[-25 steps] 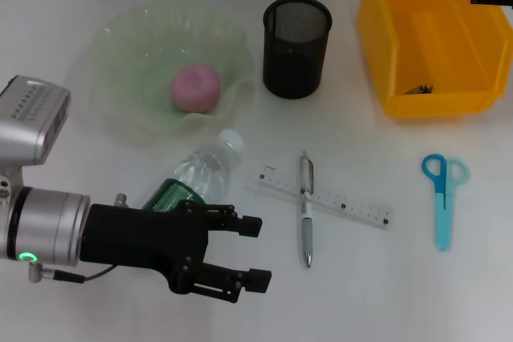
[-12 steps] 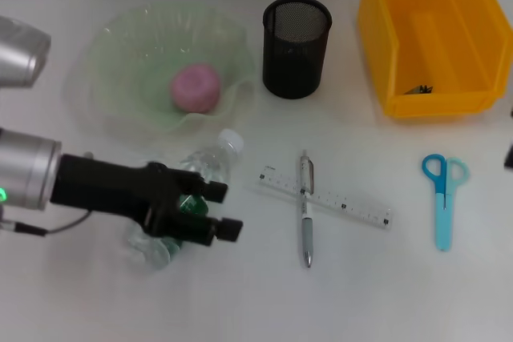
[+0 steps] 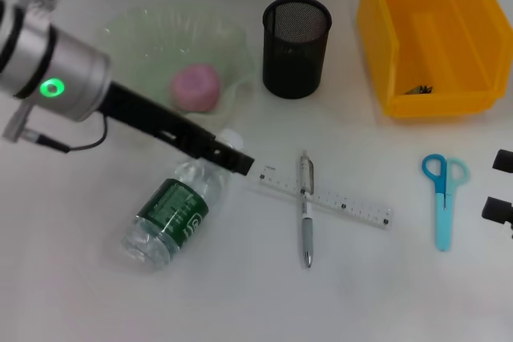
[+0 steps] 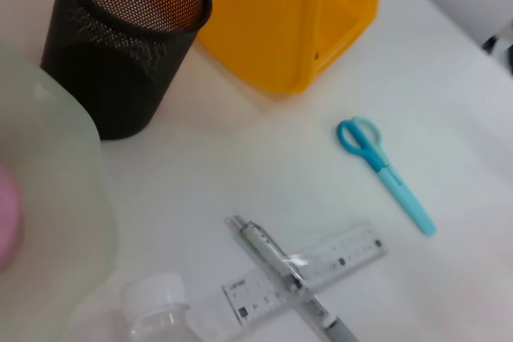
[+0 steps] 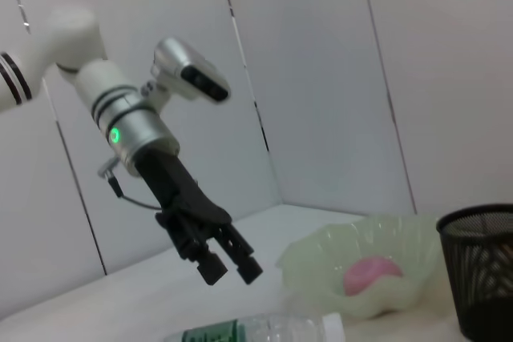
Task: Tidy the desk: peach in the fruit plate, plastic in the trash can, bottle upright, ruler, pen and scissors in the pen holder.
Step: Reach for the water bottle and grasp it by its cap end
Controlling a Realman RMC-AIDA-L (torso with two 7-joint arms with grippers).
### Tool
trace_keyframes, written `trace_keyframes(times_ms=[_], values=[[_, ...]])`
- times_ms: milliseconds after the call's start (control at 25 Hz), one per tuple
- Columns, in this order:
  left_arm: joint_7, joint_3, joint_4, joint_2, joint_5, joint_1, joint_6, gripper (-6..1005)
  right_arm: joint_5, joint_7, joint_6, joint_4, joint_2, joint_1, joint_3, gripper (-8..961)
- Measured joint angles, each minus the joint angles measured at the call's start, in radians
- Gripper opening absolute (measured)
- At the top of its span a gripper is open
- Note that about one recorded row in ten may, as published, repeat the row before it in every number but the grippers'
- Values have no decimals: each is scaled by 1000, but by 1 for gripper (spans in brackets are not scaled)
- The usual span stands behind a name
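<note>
A bare white desk [image 3: 96, 294] backed by pale panelled wall [image 5: 321, 78].

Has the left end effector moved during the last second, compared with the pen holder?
Yes. The left end effector has moved toward the pen holder; it is now above the bottle cap, open.

Bare desk [image 3: 385, 294] beside pen [image 3: 305, 210]

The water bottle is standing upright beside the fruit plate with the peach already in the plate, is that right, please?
Not quite: the head view shows the water bottle lying on its side, not upright. The rest holds: it is beside the fruit plate, and the peach is already in the plate.
</note>
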State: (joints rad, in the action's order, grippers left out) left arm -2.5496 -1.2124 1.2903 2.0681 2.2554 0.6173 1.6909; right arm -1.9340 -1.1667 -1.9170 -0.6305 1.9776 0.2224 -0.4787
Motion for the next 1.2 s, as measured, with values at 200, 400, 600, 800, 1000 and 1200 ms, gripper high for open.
trace_keyframes(times_ms=[200, 400, 600, 800, 1000, 1200], values=[[-128, -125, 12, 7, 91, 96, -55, 828, -12, 2, 49, 6, 6, 12, -2, 798], [-206, -257, 12, 11, 176, 136, -134, 827, -14, 12, 82, 27, 9, 18, -3, 798], [-233, -318, 15, 12, 207, 139, -174, 827, -14, 30, 96, 59, 9, 20, 2, 799], [-286, -482, 43, 12, 286, 149, -236, 826, -14, 30, 103, 83, 10, 23, 7, 798], [-325, -584, 86, 12, 352, 135, -290, 826, -8, 23, 104, 105, 10, 26, 11, 796], [-329, -606, 77, 12, 358, 131, -293, 826, -6, 22, 113, 114, 11, 27, 29, 795]])
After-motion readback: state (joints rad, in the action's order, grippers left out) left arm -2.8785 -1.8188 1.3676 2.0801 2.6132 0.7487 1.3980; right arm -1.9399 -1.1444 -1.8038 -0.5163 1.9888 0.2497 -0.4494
